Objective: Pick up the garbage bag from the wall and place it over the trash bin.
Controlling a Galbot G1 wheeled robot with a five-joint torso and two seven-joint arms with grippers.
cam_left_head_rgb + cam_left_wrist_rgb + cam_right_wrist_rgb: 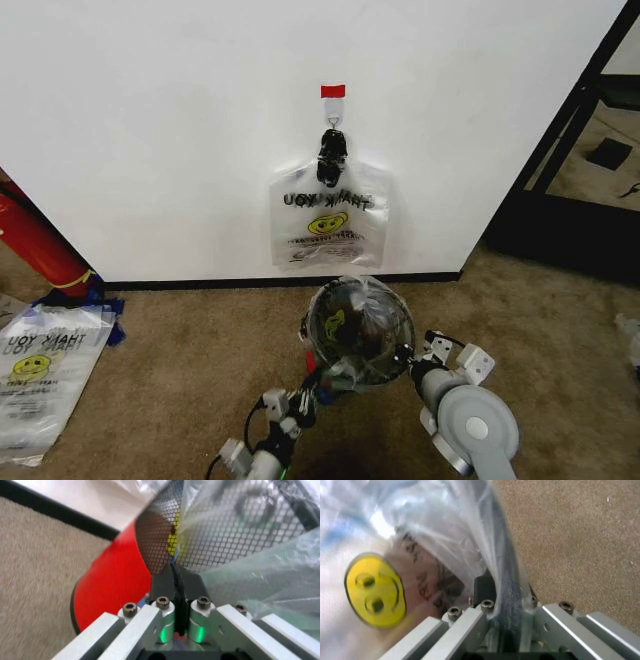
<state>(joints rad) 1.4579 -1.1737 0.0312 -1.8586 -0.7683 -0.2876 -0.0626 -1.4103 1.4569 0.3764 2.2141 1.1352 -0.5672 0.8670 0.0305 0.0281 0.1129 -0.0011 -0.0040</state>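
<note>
Fitting step: the left hand [308, 390] and right hand [413, 357] are each pinching the garbage bag [358, 318] against the trash bin [150, 543] rim, likely needing a downward tuck next.

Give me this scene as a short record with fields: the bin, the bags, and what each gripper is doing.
bin: bin on carpet before the wall, mesh side, red on the outside
bag on bin: bag draped over the bin's top
bag on wall: second bag hanging from a black clip under red tape
floor bags: pile at far left
left gripper: left gripper at bin's left side, jaws shut on the bag
right gripper: right gripper at right rim, jaws shut on the bag
</note>
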